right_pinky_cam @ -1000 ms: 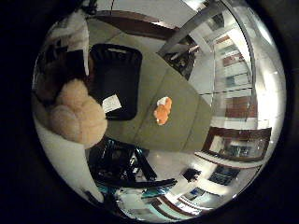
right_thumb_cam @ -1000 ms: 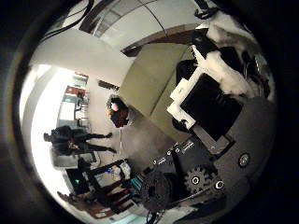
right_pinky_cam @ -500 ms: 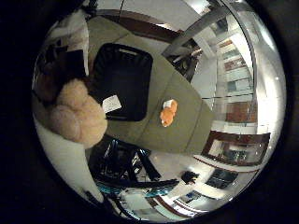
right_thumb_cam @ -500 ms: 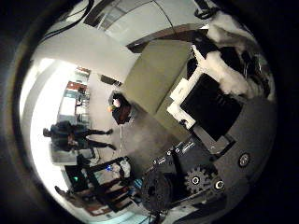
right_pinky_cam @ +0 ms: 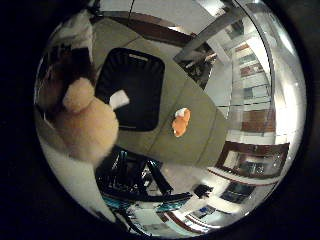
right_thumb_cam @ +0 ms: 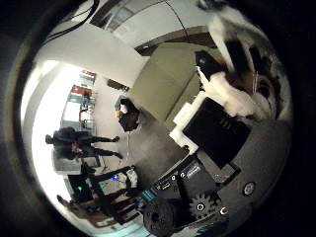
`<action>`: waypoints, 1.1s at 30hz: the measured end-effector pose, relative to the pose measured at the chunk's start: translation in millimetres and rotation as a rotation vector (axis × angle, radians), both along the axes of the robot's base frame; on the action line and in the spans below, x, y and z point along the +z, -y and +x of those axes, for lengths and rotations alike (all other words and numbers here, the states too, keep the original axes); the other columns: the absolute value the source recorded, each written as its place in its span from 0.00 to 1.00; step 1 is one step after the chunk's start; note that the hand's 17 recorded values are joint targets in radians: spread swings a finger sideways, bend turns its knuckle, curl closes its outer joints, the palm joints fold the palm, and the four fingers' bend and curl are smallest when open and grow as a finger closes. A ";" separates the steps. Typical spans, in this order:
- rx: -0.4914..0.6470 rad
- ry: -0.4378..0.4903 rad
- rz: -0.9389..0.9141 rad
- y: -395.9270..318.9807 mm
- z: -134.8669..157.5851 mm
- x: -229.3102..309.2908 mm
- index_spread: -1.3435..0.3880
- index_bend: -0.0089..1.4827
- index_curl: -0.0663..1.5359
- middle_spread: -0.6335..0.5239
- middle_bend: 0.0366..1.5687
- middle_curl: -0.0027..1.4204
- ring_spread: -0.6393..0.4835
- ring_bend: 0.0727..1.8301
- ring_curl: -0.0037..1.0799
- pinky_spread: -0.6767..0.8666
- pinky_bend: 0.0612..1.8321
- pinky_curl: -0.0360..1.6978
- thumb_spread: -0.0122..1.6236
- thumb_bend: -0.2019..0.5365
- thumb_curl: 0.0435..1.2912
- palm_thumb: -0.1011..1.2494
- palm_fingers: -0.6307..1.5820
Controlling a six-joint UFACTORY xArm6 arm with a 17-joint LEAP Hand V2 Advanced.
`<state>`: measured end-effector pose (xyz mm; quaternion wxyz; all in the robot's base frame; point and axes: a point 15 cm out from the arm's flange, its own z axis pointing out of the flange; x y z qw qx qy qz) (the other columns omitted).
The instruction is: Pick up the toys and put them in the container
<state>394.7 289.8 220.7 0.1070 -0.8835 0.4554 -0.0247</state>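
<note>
The robot hand (right_thumb_cam: pixel 217 143) gripped a tan plush toy (right_pinky_cam: pixel 87 122) carrying a white tag, no print legible. An orange toy (right_pinky_cam: pixel 181 121) lay on the worktop (right_pinky_cam: pixel 200 115) beside the black container (right_pinky_cam: pixel 131 90).

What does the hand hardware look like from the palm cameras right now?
The hand shows boxy black segments edged with white blocks, a dark grey curved body carrying small round fasteners, and black toothed gears at its base. White strips mark one black panel. A pale covering is visible over the fingers.
</note>
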 end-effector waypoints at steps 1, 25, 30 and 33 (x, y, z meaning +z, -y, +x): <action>0.007 0.001 -0.001 0.0 -0.1 0.0 0.56 0.26 0.48 0.37 0.53 0.48 0.39 0.63 0.59 0.22 0.68 0.44 0.63 0.24 0.48 0.63 0.48; 0.090 0.018 -0.021 22.2 10.3 5.9 0.56 0.13 0.27 0.54 0.11 0.23 0.71 0.11 0.23 0.64 0.23 0.17 0.70 0.25 0.26 0.53 0.35; 0.042 0.029 -0.028 63.0 34.6 8.3 0.56 0.12 0.25 0.54 0.10 0.23 0.71 0.11 0.23 0.64 0.23 0.15 0.70 0.25 0.25 0.54 0.37; 0.009 0.052 -0.028 94.6 50.3 17.6 0.56 0.12 0.25 0.54 0.10 0.23 0.71 0.10 0.23 0.64 0.23 0.14 0.70 0.25 0.26 0.55 0.37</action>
